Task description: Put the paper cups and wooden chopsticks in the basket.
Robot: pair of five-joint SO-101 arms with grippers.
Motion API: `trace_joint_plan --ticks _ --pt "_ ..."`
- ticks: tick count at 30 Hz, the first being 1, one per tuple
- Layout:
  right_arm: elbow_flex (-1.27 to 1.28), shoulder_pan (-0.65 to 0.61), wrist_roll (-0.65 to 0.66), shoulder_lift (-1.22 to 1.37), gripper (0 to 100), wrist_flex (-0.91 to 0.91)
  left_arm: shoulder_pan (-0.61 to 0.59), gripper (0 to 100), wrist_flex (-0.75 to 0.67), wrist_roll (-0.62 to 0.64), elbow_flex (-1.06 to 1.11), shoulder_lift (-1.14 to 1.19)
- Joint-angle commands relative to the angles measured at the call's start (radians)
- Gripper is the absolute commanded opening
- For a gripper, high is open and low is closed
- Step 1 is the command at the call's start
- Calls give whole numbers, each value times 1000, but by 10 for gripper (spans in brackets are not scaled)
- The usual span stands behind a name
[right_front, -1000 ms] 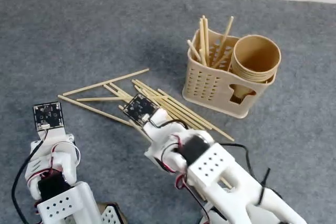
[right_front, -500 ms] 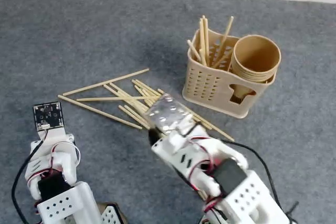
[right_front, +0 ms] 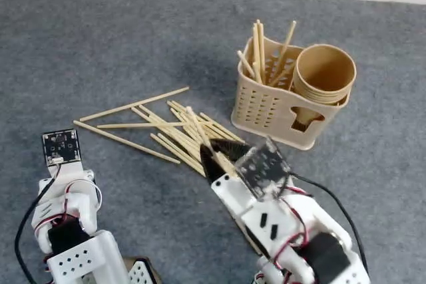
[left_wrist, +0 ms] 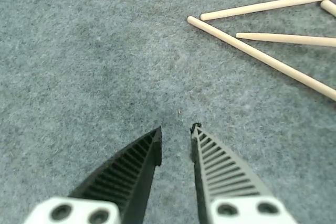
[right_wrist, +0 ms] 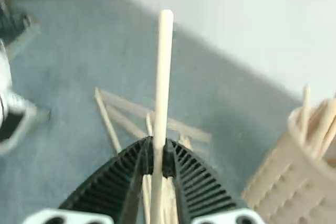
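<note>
Item 1, left arm: stood at the near left corner of the table (right_front: 100,44). The left gripper (left_wrist: 176,129) pointed down at the grey surface with its fingers a little apart, gripping nothing. The ends of the loose chopsticks (left_wrist: 262,56) lay beyond its tips, apart from them.

Item 2, loose chopsticks (right_front: 146,121): a scattered heap across the table's middle, lying flat and overlapping.

Item 3, right arm: reached in from the near edge, just right of the heap. The right gripper (right_front: 210,157) (seen close at (right_wrist: 157,148)) was pressed together on one held chopstick (right_wrist: 164,77), which stuck out past the tips (right_front: 198,126) above the heap.

Item 4, basket (right_front: 269,108): toward the far right edge. It had standing chopsticks (right_front: 259,51) in its left compartment and stacked paper cups (right_front: 324,74) in its right.
</note>
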Motion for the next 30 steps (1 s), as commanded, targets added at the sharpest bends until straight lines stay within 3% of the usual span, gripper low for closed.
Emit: trace_joint_plan --ticks 1,9,22,30 --pt "-12 30 12 -77 4 -113 18 109 -18 6 -10 -8" --pt "-19 176 6 -116 4 -280 18 109 -18 6 -10 -8" --pt "-21 200 9 -110 4 -656 18 109 -17 6 -10 -8" --pt "-21 334 6 108 4 -923 18 109 -15 6 -10 -8"
